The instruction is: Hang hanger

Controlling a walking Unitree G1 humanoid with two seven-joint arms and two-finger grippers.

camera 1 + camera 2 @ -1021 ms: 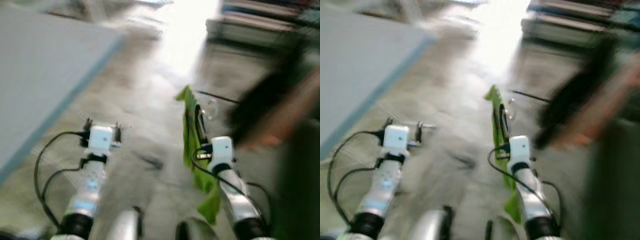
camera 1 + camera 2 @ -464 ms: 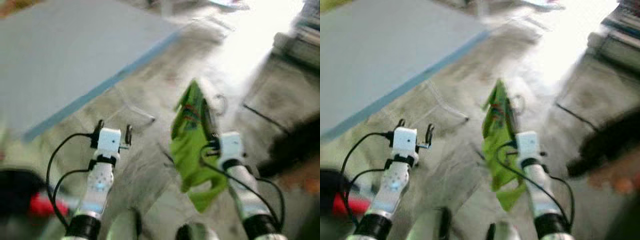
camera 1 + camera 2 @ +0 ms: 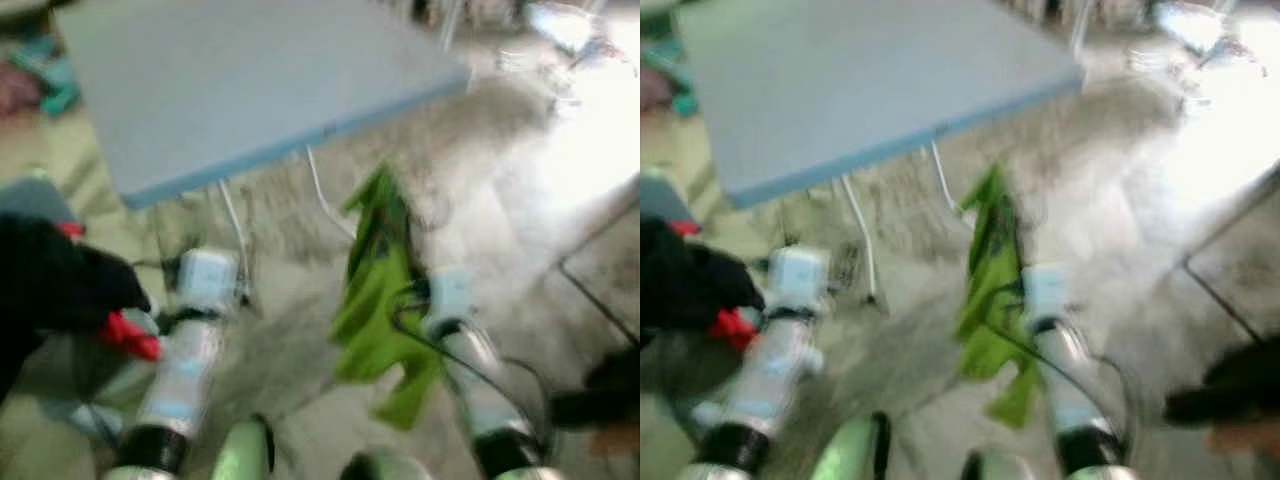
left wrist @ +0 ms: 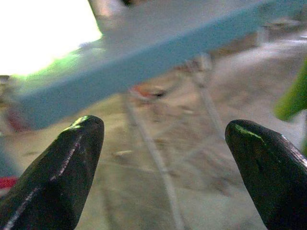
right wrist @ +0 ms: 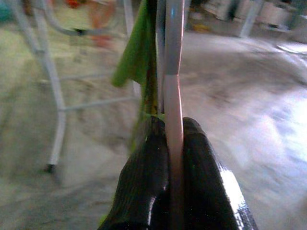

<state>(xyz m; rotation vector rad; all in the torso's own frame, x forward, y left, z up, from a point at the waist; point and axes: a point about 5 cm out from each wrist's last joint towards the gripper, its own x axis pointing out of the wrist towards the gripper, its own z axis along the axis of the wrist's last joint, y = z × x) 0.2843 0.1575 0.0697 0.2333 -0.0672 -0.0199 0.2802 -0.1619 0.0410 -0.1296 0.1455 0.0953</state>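
My right gripper (image 5: 171, 139) is shut on a pale pink hanger (image 5: 173, 57) that carries a bright green shirt (image 3: 378, 290). The shirt hangs in front of my right arm, just left of the gripper (image 3: 432, 290), over the concrete floor. In the right wrist view the hanger's bar runs up between my two black fingers (image 5: 144, 172), with green cloth (image 5: 136, 52) beside it. My left gripper (image 4: 165, 163) is open with nothing between its fingers, held out over the floor near the table's legs. In the eye views it (image 3: 205, 262) sits to the left. Both eye views are blurred.
A grey-blue folding table (image 3: 250, 80) with thin white metal legs (image 3: 235, 235) stands ahead and to the left. A dark bundle with something red (image 3: 60, 290) lies at the left. Bright glare falls on the floor at the right. A dark shape (image 3: 600, 385) lies at the right edge.
The whole view has swung, so the camera turned: the table now sits ahead instead of at the left. The right gripper still holds the hanger with the shirt. The left gripper stays open.
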